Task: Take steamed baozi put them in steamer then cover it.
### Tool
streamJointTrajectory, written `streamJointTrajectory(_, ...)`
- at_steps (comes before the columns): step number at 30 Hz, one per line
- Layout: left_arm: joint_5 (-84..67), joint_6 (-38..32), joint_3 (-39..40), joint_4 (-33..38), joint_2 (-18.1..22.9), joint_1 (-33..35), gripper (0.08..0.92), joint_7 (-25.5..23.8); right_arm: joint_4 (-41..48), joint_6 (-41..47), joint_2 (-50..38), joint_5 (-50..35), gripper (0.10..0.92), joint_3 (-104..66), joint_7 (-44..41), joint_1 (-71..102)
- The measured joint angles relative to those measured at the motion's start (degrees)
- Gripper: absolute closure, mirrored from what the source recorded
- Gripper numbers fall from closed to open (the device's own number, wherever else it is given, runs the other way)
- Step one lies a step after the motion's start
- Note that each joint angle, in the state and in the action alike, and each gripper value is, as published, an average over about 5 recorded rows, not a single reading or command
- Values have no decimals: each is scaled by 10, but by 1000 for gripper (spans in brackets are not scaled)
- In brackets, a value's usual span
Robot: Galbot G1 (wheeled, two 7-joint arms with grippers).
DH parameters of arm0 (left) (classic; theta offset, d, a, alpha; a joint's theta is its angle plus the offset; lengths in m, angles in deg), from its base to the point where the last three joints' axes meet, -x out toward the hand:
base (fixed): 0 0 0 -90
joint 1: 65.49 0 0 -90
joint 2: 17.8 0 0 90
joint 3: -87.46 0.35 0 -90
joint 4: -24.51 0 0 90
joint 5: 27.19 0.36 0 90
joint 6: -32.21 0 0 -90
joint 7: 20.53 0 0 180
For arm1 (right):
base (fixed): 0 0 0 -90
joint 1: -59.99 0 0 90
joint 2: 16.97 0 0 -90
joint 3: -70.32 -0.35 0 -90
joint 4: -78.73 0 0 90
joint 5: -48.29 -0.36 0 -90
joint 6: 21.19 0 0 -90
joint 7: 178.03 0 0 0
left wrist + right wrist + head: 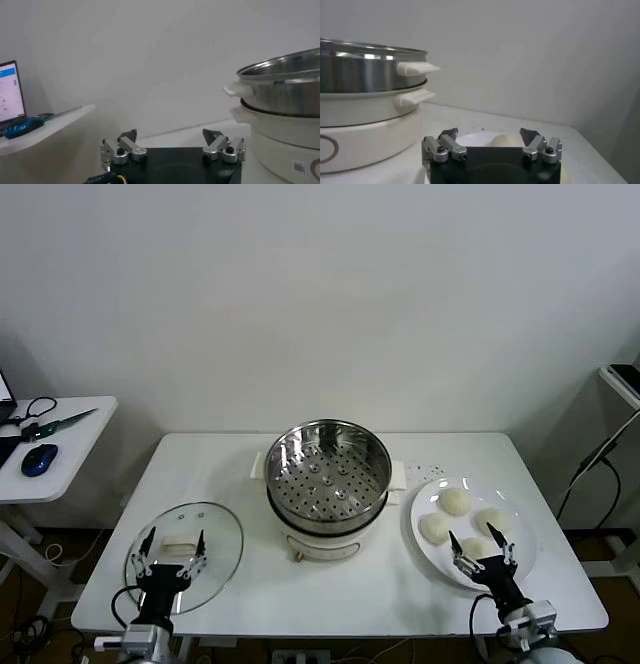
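Note:
The steamer (328, 474), a shiny perforated basket on a white pot base, stands empty at the table's middle; it also shows in the left wrist view (285, 85) and the right wrist view (365, 70). Several off-white baozi (456, 502) lie on a white plate (520, 544) to its right. My right gripper (483, 551) hovers open over the plate's near side, with one baozi (504, 140) just beyond its fingers (488, 132). My left gripper (172, 554) is open above the glass lid (222, 539), which lies flat at the front left. In its own wrist view the left gripper (169, 134) holds nothing.
A small side table (70, 439) at the far left carries a blue mouse (38, 459) and scissors (55, 424); a laptop screen (10, 92) shows there too. A stand with a cable (610, 439) is at the far right. The table's front edge lies just under both grippers.

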Motion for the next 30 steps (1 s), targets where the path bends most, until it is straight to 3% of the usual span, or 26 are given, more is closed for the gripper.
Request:
streamJointTrajectory(5, -1, 0, 0, 0, -1, 0, 177, 2, 6, 30, -44, 15, 203, 2, -39, -24)
streamJointTrajectory(14, -3, -1, 6, 3, -3, 2, 177, 7, 69, 77, -217, 66, 203, 63, -209, -136)
streamJointTrajectory(22, -3, -1, 10, 2, -6, 0, 177, 9, 165, 77, -336, 126, 203, 236, -343, -334)
streamJointTrajectory(30, -3, -3, 12, -4, -5, 1, 177, 11, 266, 67, -367, 164, 203, 465, -417, -562)
